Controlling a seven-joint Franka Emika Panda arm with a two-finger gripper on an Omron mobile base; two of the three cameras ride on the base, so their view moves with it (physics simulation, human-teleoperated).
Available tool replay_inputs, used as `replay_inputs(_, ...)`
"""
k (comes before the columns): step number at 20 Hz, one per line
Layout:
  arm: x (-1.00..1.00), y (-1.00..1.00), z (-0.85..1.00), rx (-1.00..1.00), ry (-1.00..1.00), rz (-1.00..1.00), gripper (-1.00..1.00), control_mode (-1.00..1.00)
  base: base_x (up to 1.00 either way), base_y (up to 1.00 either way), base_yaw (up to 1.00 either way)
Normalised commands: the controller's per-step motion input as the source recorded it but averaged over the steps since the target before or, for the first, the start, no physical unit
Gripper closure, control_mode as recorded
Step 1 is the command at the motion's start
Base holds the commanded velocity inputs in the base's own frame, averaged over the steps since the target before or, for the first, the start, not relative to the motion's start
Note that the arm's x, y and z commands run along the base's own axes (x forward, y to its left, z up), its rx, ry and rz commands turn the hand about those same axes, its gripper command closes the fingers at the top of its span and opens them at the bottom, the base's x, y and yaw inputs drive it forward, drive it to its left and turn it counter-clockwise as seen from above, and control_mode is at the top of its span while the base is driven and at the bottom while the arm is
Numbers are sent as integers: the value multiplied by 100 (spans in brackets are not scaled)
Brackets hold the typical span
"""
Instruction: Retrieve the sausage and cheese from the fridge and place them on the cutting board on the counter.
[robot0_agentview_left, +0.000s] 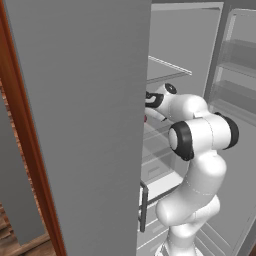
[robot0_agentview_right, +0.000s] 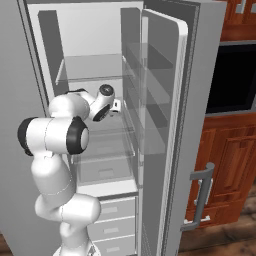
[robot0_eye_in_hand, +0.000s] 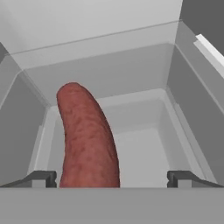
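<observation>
The fridge (robot0_agentview_right: 165, 75) stands open, and my arm reaches onto one of its middle glass shelves. In the hand view the reddish-brown curved sausage (robot0_eye_in_hand: 87, 135) lies on the shelf, running away from me, its near end between my fingertips. My gripper (robot0_eye_in_hand: 111, 179) is open, with its fingers (robot0_eye_in_hand: 43, 178) wide apart on either side of the sausage and not pressing it. In the left base view the fridge's grey panel (robot0_agentview_left: 90, 100) hides most of my hand (robot0_agentview_left: 150, 100). The cheese, the cutting board and the counter are out of view.
The fridge door (robot0_agentview_right: 172, 150) hangs open to my right with clear door shelves (robot0_agentview_right: 150, 115). Glass shelves (robot0_agentview_right: 92, 75) sit above and below my hand, and drawers (robot0_agentview_right: 112, 220) lie at the bottom. Reddish-brown cabinets (robot0_agentview_right: 227, 165) and a dark oven window (robot0_agentview_right: 232, 80) stand further right.
</observation>
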Motion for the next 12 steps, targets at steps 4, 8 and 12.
replay_inputs(4, 0, 13, -43, 0, 0, 0, 100, -100, 0, 0, 0)
replay_inputs(8, 0, 6, -19, 0, 4, 0, 100, -100, 0, 0, 0)
replay_inputs(12, 0, 0, 0, 0, 0, 0, 100, -100, 0, 0, 0)
